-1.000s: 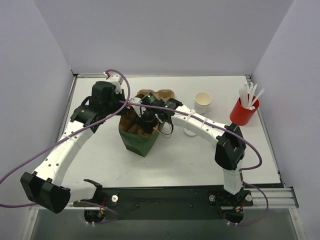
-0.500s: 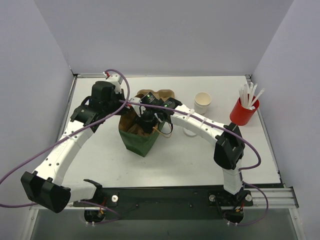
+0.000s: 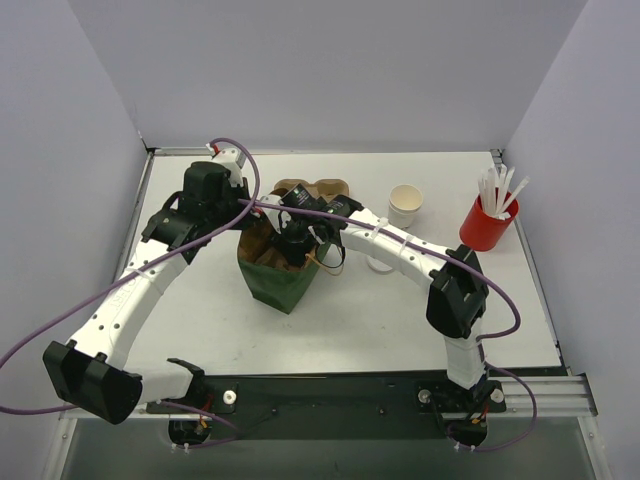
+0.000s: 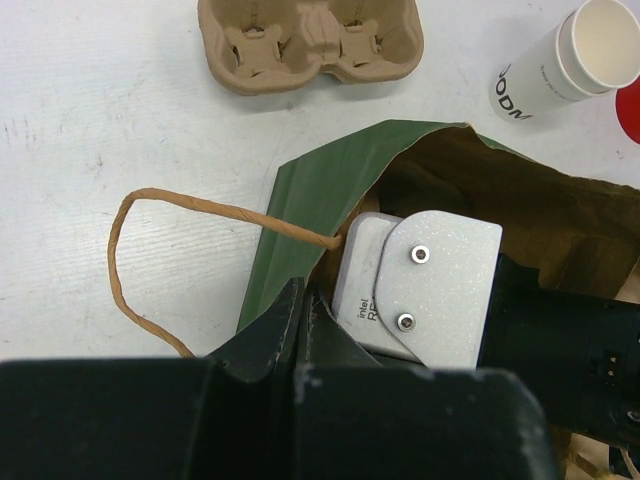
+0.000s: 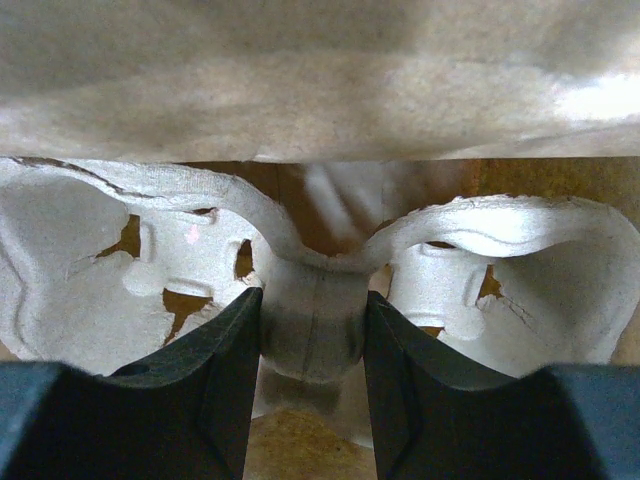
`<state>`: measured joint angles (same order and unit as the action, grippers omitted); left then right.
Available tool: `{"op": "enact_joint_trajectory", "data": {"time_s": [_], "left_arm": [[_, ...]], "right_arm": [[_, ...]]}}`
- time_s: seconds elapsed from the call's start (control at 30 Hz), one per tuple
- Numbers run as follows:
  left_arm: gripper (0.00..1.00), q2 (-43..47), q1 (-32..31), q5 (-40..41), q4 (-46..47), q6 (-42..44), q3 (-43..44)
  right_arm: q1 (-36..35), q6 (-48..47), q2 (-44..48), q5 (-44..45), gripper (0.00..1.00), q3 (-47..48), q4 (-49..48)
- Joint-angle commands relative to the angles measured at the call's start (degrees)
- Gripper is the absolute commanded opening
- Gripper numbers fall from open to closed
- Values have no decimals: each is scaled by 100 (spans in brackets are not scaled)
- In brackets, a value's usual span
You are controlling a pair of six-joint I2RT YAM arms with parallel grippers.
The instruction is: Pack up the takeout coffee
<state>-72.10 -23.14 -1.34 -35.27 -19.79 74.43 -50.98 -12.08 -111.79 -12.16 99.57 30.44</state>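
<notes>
Right arm (image 3: 400, 245) held still, right gripper (image 5: 310, 340) clamping a carrier (image 5: 450, 250). Left gripper (image 4: 300, 320) pinches the bag (image 4: 310, 200); white printed cup (image 4: 560, 70) stands open-topped.

Left fingers (image 4: 285, 325) pinched tight, right fingers (image 5: 215, 385) gripping

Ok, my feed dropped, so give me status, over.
Left gripper shut on green bag rim. Right gripper shut on pulp carrier, down inside bag. White cup unpacked on table, no lid. Right arm fills bag mouth.
</notes>
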Motion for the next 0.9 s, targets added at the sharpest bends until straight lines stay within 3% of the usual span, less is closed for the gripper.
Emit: {"op": "enact_joint_trajectory", "data": {"time_s": [0.0, 0.6, 0.87], "left_arm": [[0, 47, -112, -463, 828, -51, 124], [0, 47, -112, -569, 802, -42, 115], [0, 38, -112, -613, 776, -25, 115]], "right_arm": [[-43, 47, -379, 364, 31, 19, 437], [-35, 74, -326, 399, 32, 19, 375], [-52, 91, -308, 487, 41, 10, 349]]}}
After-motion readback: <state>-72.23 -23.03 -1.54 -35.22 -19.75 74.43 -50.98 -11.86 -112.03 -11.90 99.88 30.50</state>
